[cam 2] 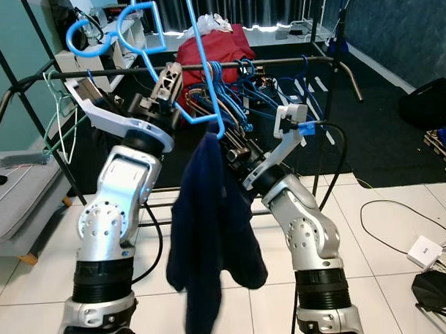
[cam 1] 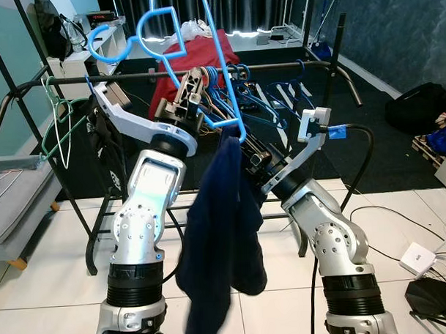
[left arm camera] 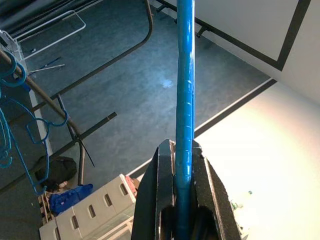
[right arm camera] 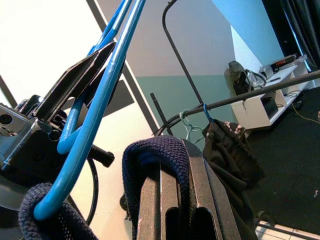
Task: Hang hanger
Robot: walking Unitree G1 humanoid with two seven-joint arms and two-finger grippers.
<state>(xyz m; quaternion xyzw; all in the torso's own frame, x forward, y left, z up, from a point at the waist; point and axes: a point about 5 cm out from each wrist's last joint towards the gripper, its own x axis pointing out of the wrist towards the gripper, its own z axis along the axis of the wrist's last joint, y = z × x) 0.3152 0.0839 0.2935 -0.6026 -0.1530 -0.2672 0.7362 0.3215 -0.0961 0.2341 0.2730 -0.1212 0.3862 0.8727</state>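
At the far left, a pale green hanger (cam 1: pixel 58 125) hangs on the black rack rail (cam 1: pixel 132 76). The left gripper (cam 1: pixel 193 86) is clamped on a wire of the blue hanger (cam 1: pixel 205 61), held raised in front of the rail with its hook (cam 1: pixel 112 40) above rail height and not yet engaged. A navy garment (cam 1: pixel 218 240) drapes from the hanger's lower corner. The right gripper (right arm camera: pixel 172 200) is pinched on that knit fabric, just right of the drape. Judged step: fitting the garment onto the hanger. The next move calls for working the hanger further into the garment.
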